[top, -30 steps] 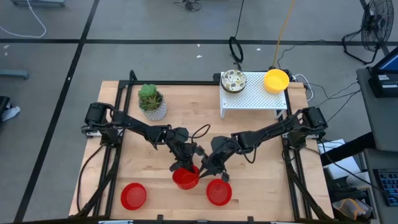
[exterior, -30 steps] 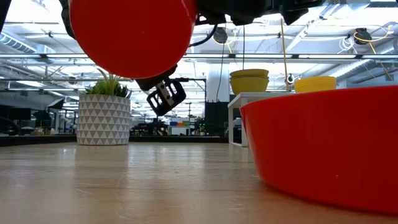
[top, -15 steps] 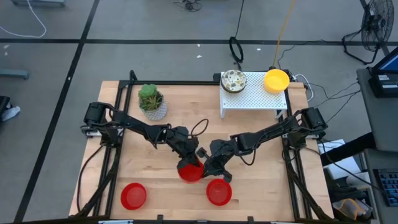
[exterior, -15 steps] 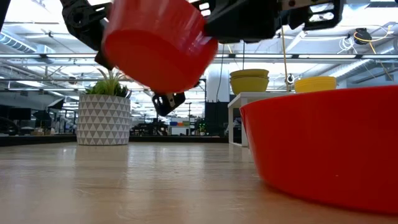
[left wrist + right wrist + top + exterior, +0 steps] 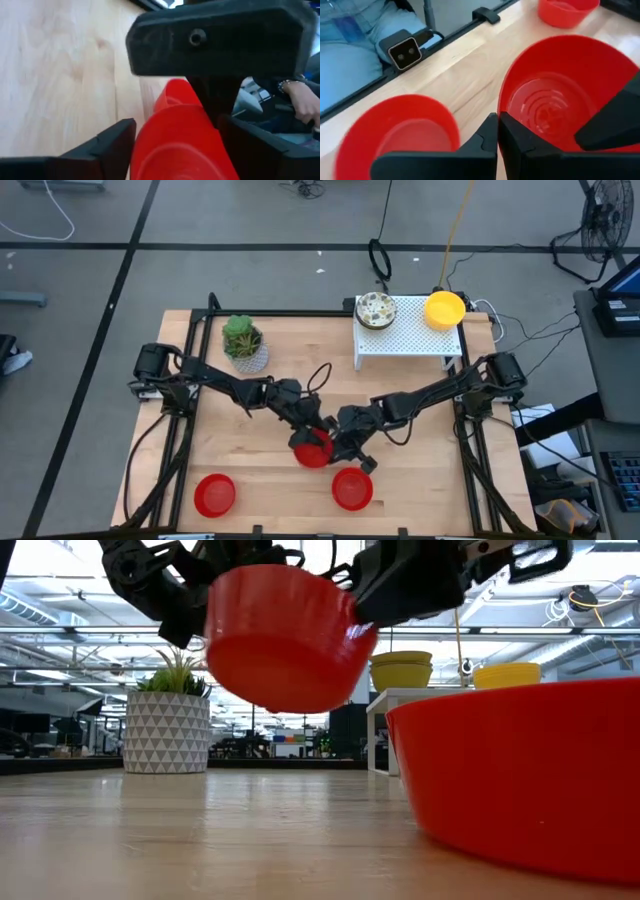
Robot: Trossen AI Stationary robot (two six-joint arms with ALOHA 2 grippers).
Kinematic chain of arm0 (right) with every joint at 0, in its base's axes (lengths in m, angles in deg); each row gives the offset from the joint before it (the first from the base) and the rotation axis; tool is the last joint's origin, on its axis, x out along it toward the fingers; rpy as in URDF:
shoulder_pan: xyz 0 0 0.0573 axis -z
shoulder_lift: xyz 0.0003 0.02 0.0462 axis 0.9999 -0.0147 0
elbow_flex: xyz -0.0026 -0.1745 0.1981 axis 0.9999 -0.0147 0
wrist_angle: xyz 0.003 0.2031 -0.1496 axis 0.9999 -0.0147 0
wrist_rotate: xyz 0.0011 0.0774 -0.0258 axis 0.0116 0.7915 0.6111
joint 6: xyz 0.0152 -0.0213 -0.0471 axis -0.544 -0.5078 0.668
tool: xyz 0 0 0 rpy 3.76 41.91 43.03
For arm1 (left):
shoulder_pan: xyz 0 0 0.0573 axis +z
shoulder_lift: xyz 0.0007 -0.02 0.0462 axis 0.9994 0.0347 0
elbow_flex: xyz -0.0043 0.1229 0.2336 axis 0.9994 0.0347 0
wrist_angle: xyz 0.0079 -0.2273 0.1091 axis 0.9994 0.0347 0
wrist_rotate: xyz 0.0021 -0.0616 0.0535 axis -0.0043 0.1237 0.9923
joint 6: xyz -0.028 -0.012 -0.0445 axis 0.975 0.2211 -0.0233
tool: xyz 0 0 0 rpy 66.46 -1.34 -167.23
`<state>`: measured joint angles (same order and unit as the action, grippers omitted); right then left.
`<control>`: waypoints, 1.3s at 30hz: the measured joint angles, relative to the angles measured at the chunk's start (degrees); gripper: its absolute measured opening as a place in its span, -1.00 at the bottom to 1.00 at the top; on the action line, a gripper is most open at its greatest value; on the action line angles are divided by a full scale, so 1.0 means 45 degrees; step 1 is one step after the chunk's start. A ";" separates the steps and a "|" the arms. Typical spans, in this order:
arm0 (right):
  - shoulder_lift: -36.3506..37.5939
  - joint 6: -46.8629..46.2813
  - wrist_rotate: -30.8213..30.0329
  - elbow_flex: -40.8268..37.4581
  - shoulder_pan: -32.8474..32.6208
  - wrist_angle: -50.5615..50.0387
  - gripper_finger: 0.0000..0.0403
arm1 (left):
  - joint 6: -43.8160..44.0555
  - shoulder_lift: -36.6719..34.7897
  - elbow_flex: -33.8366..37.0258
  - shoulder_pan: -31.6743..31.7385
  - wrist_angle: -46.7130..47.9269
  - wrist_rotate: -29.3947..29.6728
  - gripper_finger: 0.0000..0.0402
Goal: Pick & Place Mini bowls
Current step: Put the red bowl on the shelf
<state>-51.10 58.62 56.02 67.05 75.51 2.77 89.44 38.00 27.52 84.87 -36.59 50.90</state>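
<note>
Red mini bowl held aloft, pinched at rim by right hand; prob light, stiff, slick—grip rim.

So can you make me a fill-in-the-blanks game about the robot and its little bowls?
1. The bowl held up in the air by the right gripper is colored ____.
2. The number of red bowls resting on the table is ____.
3. On the white stand, next to the speckled bowl, sits a bowl colored ____.
4. The green plant grows in a pot colored ____.

Missing words: red, two, yellow, white
</note>
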 joint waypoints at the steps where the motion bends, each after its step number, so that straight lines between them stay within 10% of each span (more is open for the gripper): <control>1: 0.0105 -0.0158 -0.0026 0.0005 0.0005 -0.0208 -1.00 | -0.0003 -0.0002 0.0000 0.0066 -0.0156 -0.0002 0.46; 17: 0.2775 -0.3416 -0.2207 0.0024 -0.0277 -0.5227 -1.00 | -0.0341 -0.0546 0.0024 0.1314 -0.0788 0.0728 0.62; 39: 0.7251 -0.7074 -1.0969 0.0029 -0.0709 -1.2386 -1.00 | -0.0356 -0.0576 0.0024 0.1390 -0.0887 0.0876 0.59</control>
<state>-18.48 26.78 6.66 67.18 72.32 -52.97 87.84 35.41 27.63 91.12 -40.58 54.84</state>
